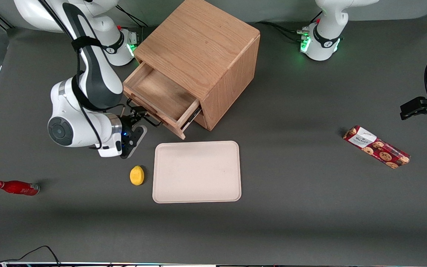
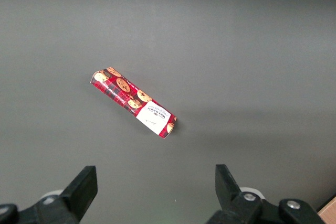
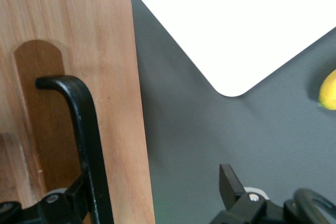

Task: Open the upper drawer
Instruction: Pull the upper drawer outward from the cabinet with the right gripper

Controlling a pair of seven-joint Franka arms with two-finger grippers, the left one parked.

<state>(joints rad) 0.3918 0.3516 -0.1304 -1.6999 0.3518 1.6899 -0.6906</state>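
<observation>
**Q:** Drawer position, front view?

**A:** The upper drawer stands pulled out of the oak cabinet, its tray interior exposed. Its front panel faces the front camera and the working arm's end of the table at a slant; the panel's long axis runs diagonally, and the slide direction runs square to that, out of the cabinet toward the gripper. The gripper sits at the drawer's front panel, by the black bar handle.

**Q:** Other items in that view?

**A:** A cream tray lies nearer the camera than the cabinet, with a yellow lemon just beside it. A red bottle lies on its side toward the working arm's end of the table; a red cookie box lies toward the parked arm's end.

**Q:** Left wrist view?

**A:** Only the cookie box on the grey table, lying diagonally.

**Q:** Right wrist view?

**A:** The drawer front fills one side, its wood grain parallel to the handle. The two fingers stand apart: one finger lies against the handle, the other is clear of it over the table. The tray and lemon also show.
</observation>
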